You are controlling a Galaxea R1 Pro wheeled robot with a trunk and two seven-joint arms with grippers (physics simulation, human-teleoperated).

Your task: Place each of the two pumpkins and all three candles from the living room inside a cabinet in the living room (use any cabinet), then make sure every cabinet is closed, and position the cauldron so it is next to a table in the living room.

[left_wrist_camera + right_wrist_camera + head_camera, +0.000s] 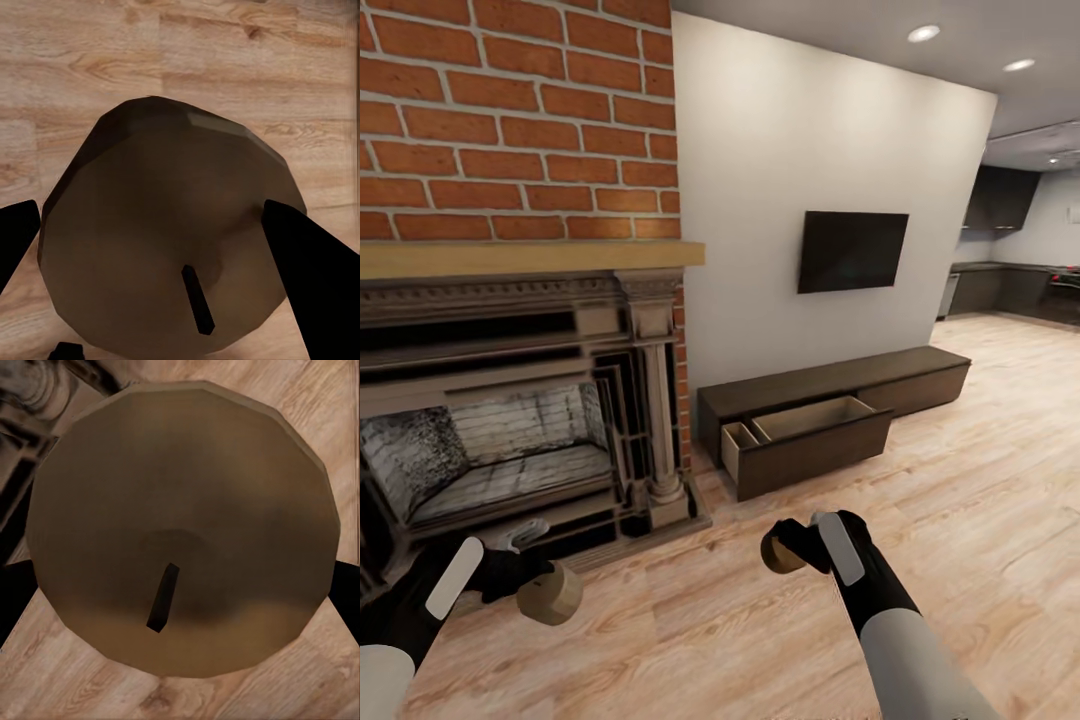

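Note:
My left gripper (pixel 535 588) is shut on a beige-tan candle (pixel 552 593), held low over the wood floor in front of the fireplace. In the left wrist view that candle (pixel 165 240) shows its flat top and dark wick between the black fingers (pixel 315 277). My right gripper (pixel 795 550) is shut on a second candle (pixel 783 553), whose round top (pixel 184 525) fills most of the right wrist view. The long low dark-brown cabinet (pixel 840 385) stands against the white wall ahead, with one drawer (pixel 810 435) pulled open and pale inside.
An ornate grey fireplace (pixel 510 420) under a brick wall stands at the left, its base close to my left arm. A black TV (pixel 852 250) hangs above the cabinet. Wood floor (pixel 960 520) runs right toward a dark kitchen (pixel 1010 270).

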